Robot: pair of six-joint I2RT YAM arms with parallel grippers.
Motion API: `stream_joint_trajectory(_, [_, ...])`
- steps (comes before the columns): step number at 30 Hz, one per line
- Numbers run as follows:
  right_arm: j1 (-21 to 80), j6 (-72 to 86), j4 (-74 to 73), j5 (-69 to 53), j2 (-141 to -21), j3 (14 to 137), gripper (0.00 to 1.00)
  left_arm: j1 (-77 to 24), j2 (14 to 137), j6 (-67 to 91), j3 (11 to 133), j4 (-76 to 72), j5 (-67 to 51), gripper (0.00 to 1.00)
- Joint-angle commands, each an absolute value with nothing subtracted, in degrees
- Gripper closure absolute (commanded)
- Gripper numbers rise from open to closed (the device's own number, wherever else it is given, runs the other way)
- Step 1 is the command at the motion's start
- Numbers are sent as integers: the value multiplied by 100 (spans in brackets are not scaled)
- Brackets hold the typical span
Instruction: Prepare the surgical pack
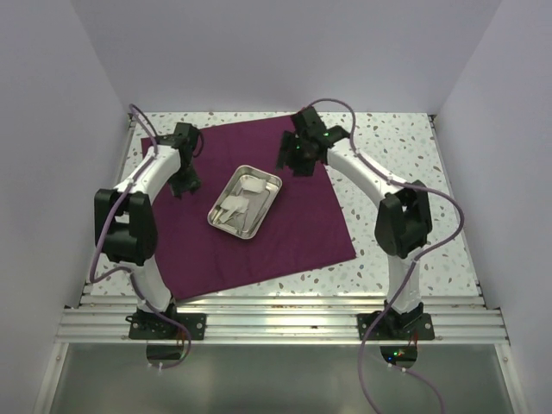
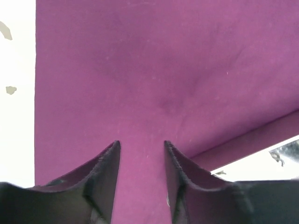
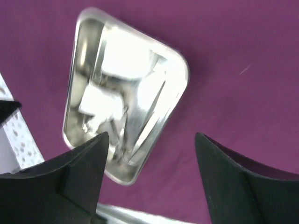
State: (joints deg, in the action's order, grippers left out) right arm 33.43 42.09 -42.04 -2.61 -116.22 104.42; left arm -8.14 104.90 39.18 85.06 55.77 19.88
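The maroon cloth (image 1: 293, 233) lies spread flat on the speckled table. The steel tray (image 1: 274, 183) stands at its middle, holding white gauze pads (image 1: 250, 185) and thin metal instruments (image 1: 231, 212). My left gripper (image 1: 185, 183) is low over the cloth's left part, left of the tray. In the left wrist view it (image 2: 141, 148) is open with only cloth (image 2: 140, 70) between the fingers. My right gripper (image 1: 293, 159) hovers over the cloth's far part, beyond the tray. In the right wrist view it (image 3: 152, 135) is wide open and empty, with the tray (image 3: 180, 70), gauze (image 3: 100, 102) and cloth (image 3: 233, 46) below.
White walls enclose the table on three sides. Bare speckled tabletop (image 1: 405, 172) lies right of the cloth, with a narrow strip (image 2: 14, 93) at its left edge. An aluminium rail (image 1: 285, 315) runs along the near edge by the arm bases.
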Motion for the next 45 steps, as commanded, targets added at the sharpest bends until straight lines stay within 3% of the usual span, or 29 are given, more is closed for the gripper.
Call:
stream_joint_trajectory(1, [2778, 3191, -4035, -316, -11618, 10705, 41, -659, 10388, 3604, 8280, 4861, 1530, 59])
stream_joint_trajectory(2, [2629, 3121, -3991, -369, -11689, 10801, 52, -616, 10423, 3621, 8253, 4843, 1486, 72])
stream_joint_trajectory(5, [2453, 2857, -3684, -780, -12065, 10793, 83, -545, 10608, 3568, 8157, 4641, 1196, 92])
stream_joint_trajectory(6, [2365, 2761, -3648, -1130, -12215, 10958, 92, -519, 10739, 3551, 8121, 4615, 1004, 96])
stream_joint_trajectory(8, [2320, 2637, -3927, -1300, -12723, 11423, 100, -484, 10958, 3542, 8130, 4570, 897, 100])
stream_joint_trajectory(13, [2250, 2417, -4017, -731, -13078, 11375, 100, -483, 11460, 3341, 8305, 4404, 564, 100])
stream_joint_trajectory(20, [1662, 2873, -3744, -659, -12710, 9417, 100, -826, 12355, 3173, 8928, 4289, 230, 99])
stream_joint_trajectory(28, [1354, 3498, -3630, -1028, -11288, 6754, 100, -1282, 13684, 2602, 10738, 5054, 26, 98])
stream_joint_trajectory(35, [1345, 4016, -3516, -1423, -9741, 5057, 100, -1476, 14562, 2373, 12207, 5010, -1123, 90])
stream_joint_trajectory(38, [1354, 3746, -3559, -1635, -9441, 4948, 100, -1459, 14494, 2487, 12445, 5054, -943, 86])
stream_joint_trajectory(41, [1354, 3176, -4067, -1275, -9396, 5665, 96, -1345, 13523, 2601, 11569, 4555, -564, 77])
stream_joint_trajectory(45, [1345, 2593, -4675, -1248, -9685, 6923, 76, -976, 12307, 2672, 10636, 4017, -405, 70])
